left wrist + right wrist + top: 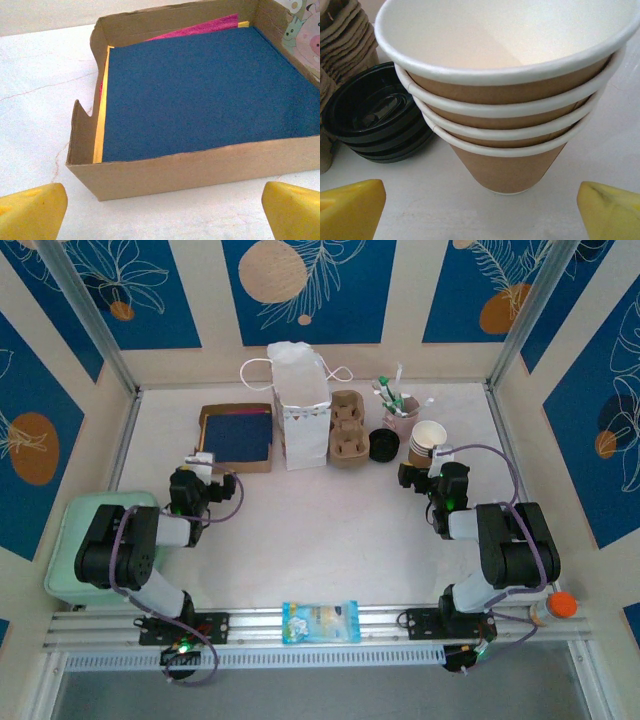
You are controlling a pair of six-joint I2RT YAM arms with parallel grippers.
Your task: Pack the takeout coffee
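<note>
Here, left end effector (161,215) wide by box (200,169), right end effector (480,214) wide by cup stack (510,97)

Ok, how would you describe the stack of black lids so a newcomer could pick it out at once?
Find the white paper bag standing at the far side, in the middle. Right of it sit brown pulp cup carriers, then the stack of black lids. It is the only black thing in that row, low and round, between the carriers and the nested brown cups.
</note>
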